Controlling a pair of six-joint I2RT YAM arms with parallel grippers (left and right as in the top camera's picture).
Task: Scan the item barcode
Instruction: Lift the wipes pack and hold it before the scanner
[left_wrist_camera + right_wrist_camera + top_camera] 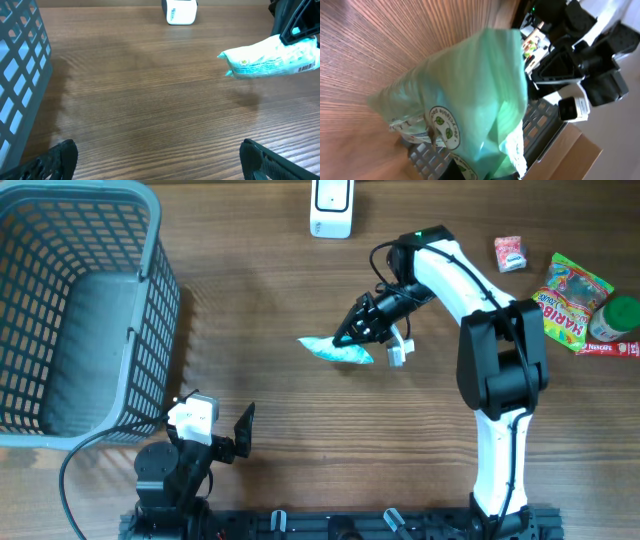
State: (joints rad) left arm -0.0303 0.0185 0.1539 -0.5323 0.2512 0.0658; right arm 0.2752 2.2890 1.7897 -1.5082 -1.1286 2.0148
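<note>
Carry step: right tool [349, 334] clamped on the green packet [335, 350]; next, aim its barcode [307, 68] at the scanner [331, 208] beyond the tool.

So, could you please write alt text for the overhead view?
The right gripper holds a pale green packet over the wooden table, near the white scanner at the far edge. A grey basket stands at left; a Haribo bag and other snacks lie at right.
</note>
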